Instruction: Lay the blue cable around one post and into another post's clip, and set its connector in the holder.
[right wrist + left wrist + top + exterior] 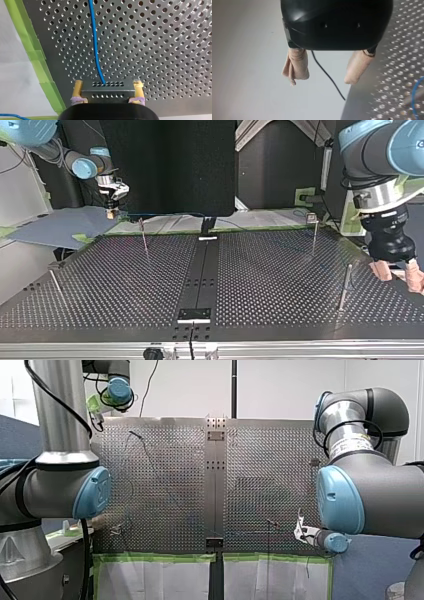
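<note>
Pinched between the yellow pads (78, 87) of my right pincer (108, 84), the metal connector (107, 93) hung over the perforated table (162, 50) near its edge; blue cable (96, 50) ran from it across the table. My left pincer (322, 79) stood spread, beige pads (297, 65) apart, at the table's edge.

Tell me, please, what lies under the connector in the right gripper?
Under the connector in my right gripper the perforated table shows, with the blue cable leading away over it. The patch straight behind the connector is hidden.

Table (162, 53) shiny perforated metal; connector (107, 93) matt grey metal.
</note>
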Robot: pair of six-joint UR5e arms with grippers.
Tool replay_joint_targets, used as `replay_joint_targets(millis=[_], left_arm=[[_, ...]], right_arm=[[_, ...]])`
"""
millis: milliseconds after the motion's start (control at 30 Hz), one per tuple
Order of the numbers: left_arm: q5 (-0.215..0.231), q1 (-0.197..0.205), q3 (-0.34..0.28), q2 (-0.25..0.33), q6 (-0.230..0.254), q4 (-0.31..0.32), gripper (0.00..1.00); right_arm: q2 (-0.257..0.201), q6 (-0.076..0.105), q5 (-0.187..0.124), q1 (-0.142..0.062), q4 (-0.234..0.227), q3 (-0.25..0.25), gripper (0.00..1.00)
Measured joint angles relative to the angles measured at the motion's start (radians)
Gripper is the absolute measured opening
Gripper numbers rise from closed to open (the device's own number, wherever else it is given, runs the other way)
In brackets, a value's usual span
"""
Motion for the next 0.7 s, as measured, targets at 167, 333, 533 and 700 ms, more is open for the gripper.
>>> replay_joint_targets(millis=[167, 333, 533, 700], left_arm=[[-0.002, -0.006, 0.001, -0.001, 0.048, -0.049, 1.0], [-0.003, -0.011, 0.0, -0.001, 0.103, -0.104, 1.0], [-0.005, -0.017, 0.0, -0.001, 0.169, -0.169, 1.0], [-0.005, -0.022, 0.0, -0.001, 0.222, -0.222, 1.0]], right_arm=[[0.0, 0.0, 0.0, 0.001, 0.004, -0.003, 0.02], [0.0, 0.0, 0.0, 0.003, 0.008, -0.004, 0.02], [0.0, -0.002, 0.006, 0.007, 0.011, -0.004, 0.02], [0.0, -0.003, 0.009, 0.009, 0.012, -0.004, 0.02]])
